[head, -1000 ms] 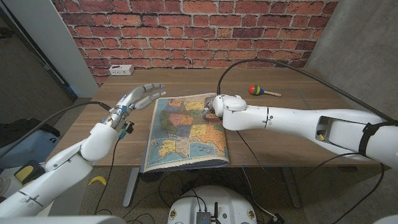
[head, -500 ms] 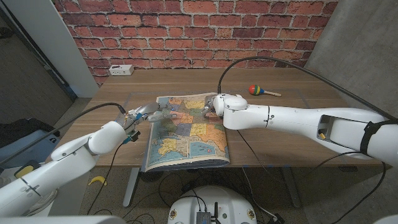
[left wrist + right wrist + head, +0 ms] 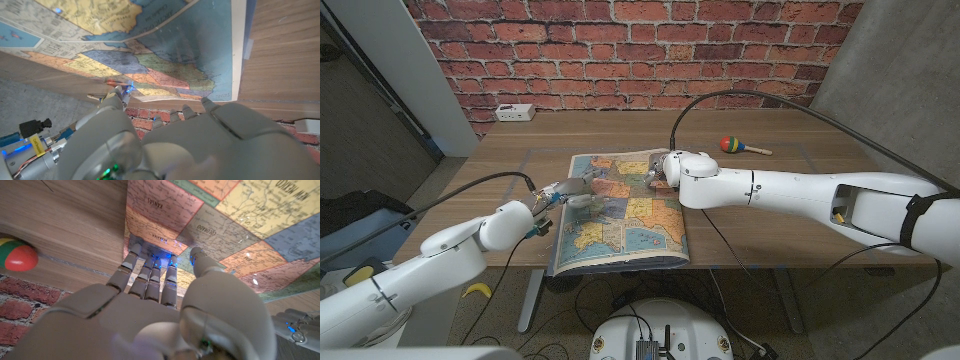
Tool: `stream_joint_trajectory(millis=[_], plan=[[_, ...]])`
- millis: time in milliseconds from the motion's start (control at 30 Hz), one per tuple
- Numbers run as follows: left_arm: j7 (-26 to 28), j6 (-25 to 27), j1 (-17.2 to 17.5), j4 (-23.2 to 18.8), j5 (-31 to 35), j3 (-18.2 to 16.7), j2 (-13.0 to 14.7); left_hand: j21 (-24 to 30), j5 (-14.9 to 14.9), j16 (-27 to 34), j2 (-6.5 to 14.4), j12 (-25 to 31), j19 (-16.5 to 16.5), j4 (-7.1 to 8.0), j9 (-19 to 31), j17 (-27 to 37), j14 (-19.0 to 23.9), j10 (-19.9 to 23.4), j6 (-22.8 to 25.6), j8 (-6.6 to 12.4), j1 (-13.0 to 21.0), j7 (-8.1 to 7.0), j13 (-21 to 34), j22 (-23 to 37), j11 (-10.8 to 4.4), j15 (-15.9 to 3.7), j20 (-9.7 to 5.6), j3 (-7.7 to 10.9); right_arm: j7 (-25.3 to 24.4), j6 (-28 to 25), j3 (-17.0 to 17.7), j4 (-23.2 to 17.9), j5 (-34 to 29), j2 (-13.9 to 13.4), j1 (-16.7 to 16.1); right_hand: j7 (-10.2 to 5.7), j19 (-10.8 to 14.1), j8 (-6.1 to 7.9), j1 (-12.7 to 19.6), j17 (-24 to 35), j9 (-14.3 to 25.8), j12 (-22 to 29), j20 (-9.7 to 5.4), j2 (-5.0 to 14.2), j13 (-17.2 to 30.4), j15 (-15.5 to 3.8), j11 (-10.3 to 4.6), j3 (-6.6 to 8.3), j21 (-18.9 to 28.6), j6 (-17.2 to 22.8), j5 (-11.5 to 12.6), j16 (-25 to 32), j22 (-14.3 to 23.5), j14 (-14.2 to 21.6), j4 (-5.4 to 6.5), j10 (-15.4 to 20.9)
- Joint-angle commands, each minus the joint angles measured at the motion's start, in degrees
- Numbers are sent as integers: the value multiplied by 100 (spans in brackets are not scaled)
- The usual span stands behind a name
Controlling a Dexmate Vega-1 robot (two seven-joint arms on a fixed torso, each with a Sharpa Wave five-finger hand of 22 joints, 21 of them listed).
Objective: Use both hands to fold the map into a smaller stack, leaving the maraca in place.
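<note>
A colourful map (image 3: pixel 625 215) lies spread on the wooden table (image 3: pixel 790 200), its near edge at the table's front edge. My right hand (image 3: pixel 660 172) reaches in from the right, and its fingertips (image 3: pixel 150 255) press on the map (image 3: pixel 240 225) near its far right corner, thumb apart. My left hand (image 3: pixel 570 190) hovers low over the map's left edge with its fingers spread, holding nothing; in the left wrist view the hand (image 3: pixel 175 145) looks along the map (image 3: pixel 165 45). The maraca (image 3: pixel 734 145) lies at the back right, apart from both hands, and shows as maraca (image 3: pixel 15 255).
A white power strip (image 3: pixel 514 112) sits at the table's back left corner by the brick wall. A black cable (image 3: pixel 715 235) runs across the table beside the map's right edge.
My left hand has come down from a raised spot left of the map and moved right, over the map's left edge. The right hand has stayed pressed on the map.
</note>
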Motion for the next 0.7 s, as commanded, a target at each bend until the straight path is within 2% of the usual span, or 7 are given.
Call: stream_joint_trajectory(millis=[33,167,467,700], plan=[[108,111,-468,230,335,743,10,2,69,-2,63,-9,-1327,152,2,27,-1572,-1175,-617,-7,-274,-6,3,23,-17,74,-55,-90,-62,-34,-15,-60,37,-20,-3,-3,5,36,-4,14,16,26,-30,61,15,-1,23,-21,-29,-29,2,21,1,-1,-11,-2],[96,98,-609,352,440,941,-51,15,77,14,96,-6,-1549,291,3,44,-1771,-1361,-811,-2,-488,-13,4,28,-62,70,-84,-158,-84,-62,-23,-83,47,-21,-1,-2,8,39,-8,14,16,27,-30,64,15,9,13,-29,-34,-30,1,26,1,1,-11,-11],[-285,684,-1015,369,1211,1582,-166,31,89,30,128,22,-1674,421,3,52,-1871,-1401,-899,12,-672,-15,3,31,-120,13,-96,-213,-184,-58,21,-130,83,-36,-53,0,6,41,-36,21,16,34,-36,84,15,-2,5,-51,-48,-38,-1,35,2,-10,10,-20],[-542,801,-1197,490,1345,1828,-234,50,93,42,122,21,-1696,463,2,49,-1888,-1453,-996,-2,-737,-11,3,31,-122,-4,-105,-237,-475,-59,256,-272,111,-108,-297,-11,4,54,-151,69,19,51,-71,270,15,-16,-2,-66,-77,-35,-10,74,6,-24,146,-30]])
